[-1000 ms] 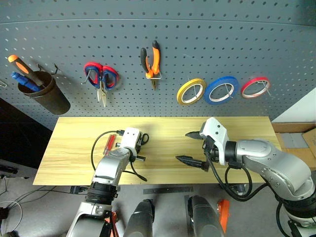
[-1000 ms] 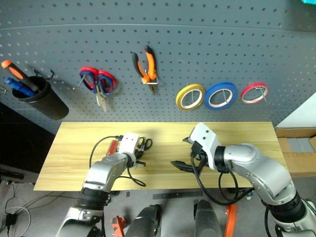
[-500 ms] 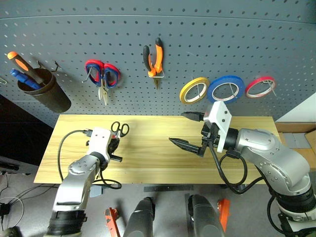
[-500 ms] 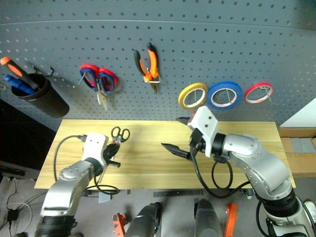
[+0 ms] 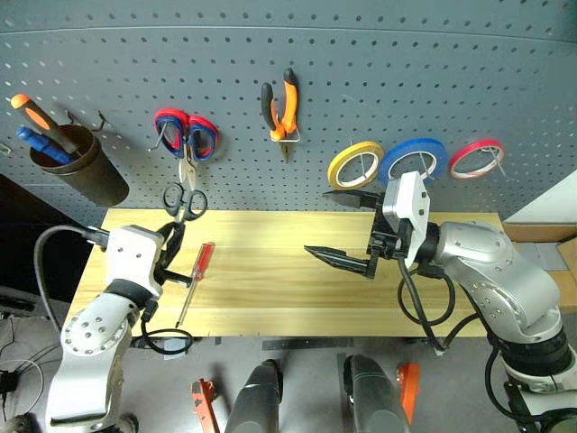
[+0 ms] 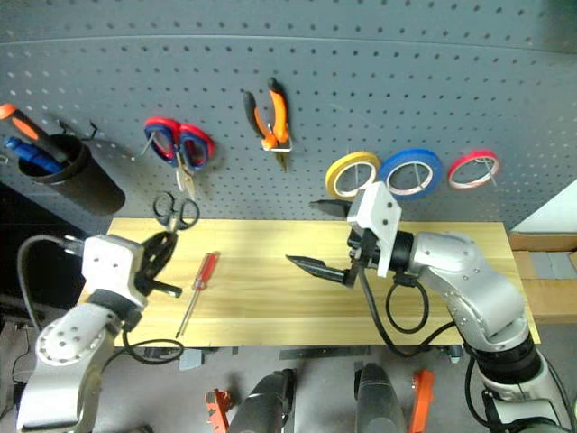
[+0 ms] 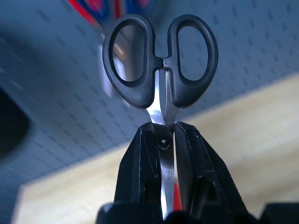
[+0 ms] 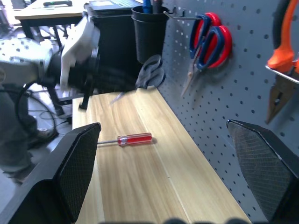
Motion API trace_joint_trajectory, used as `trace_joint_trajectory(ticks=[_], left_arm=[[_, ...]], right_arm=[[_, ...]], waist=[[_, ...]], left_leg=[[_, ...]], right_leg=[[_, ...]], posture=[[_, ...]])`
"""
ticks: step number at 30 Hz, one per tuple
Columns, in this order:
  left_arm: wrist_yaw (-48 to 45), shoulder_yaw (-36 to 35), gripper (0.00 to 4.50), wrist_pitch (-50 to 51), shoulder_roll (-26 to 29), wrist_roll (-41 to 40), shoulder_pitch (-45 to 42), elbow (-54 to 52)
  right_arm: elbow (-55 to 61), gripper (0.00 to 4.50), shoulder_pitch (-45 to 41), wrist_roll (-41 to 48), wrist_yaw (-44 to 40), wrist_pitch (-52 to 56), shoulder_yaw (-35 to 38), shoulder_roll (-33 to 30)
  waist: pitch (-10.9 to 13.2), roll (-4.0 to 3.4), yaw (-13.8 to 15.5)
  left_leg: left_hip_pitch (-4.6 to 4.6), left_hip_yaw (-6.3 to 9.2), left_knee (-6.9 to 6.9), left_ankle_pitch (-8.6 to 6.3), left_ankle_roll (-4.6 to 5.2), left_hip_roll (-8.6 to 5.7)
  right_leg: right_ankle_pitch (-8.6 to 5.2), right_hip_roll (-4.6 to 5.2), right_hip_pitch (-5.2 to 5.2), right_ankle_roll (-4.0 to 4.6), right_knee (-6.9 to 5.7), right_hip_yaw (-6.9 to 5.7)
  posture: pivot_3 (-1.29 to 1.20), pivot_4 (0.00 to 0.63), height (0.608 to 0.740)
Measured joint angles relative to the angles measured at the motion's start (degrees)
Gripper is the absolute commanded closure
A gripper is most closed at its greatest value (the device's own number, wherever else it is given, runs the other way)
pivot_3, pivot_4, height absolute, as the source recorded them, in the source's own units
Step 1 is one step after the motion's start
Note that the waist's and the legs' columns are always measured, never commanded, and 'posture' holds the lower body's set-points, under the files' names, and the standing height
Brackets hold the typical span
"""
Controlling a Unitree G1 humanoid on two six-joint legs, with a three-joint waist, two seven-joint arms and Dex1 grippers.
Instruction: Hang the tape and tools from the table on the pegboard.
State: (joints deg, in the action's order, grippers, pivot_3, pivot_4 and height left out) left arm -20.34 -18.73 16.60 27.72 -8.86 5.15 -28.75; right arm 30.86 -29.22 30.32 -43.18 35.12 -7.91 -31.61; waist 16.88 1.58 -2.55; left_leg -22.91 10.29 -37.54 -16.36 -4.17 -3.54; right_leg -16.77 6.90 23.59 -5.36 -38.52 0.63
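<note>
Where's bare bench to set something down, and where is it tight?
The table is bare from the red-handled screwdriver across to its right end, though the open right gripper hovers over the middle. It is tight at the left end: the left gripper holds the black-handled scissors there, beside the screwdriver.

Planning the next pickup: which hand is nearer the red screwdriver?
Left. The left hand, holding black scissors, is just beside the screwdriver; the right hand hovers open mid-table.

Left claw (image 7: 161, 140) raised, pointing forward, fingers clamped tight; right claw (image 5: 345, 225) level, pointing left, fingers spread wide
</note>
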Motion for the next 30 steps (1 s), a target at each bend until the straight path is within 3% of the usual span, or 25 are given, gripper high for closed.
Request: trace_joint_trajectory(ticks=[13, 20, 30], left_arm=[[3.71, -1.12, 4.33, -2.63, -2.84, 0.11, -0.84, -2.75], [4.95, -1.03, 4.33, -0.42, -2.88, -1.43, -9.18, -2.43], [4.30, 0.65, 4.33, 0.78, -2.59, -2.10, -11.63, 3.28]], right_arm=[[-6.14, 0.00, -2.88, -2.21, -4.71, -4.91, -0.33, 0.36], [-8.82, 0.00, -2.88, -3.87, -6.56, -7.56, -0.80, 0.75], [-9.21, 0.00, -2.80, -4.99, -6.82, -8.38, -1.35, 0.90]], waist=[[-0.48, 0.11, 1.17], [-0.94, 0.35, 1.16], [-0.95, 0.37, 1.00]], left_leg=[[0.00, -0.02, -0.02, 0.01, -0.03, -0.11], [0.01, -0.03, -0.24, 0.01, -0.04, -0.13], [0.02, -0.03, -0.33, 0.02, -0.05, -0.13]], right_leg=[[0.00, -0.03, 0.00, 0.00, -0.03, -0.03], [0.01, -0.03, -0.04, -0.01, -0.13, -0.03], [0.02, -0.04, -0.02, 0.00, -0.29, -0.03]], posture=[[0.04, 0.194, 0.740], [0.02, 0.193, 0.740], [0.00, 0.203, 0.740]])
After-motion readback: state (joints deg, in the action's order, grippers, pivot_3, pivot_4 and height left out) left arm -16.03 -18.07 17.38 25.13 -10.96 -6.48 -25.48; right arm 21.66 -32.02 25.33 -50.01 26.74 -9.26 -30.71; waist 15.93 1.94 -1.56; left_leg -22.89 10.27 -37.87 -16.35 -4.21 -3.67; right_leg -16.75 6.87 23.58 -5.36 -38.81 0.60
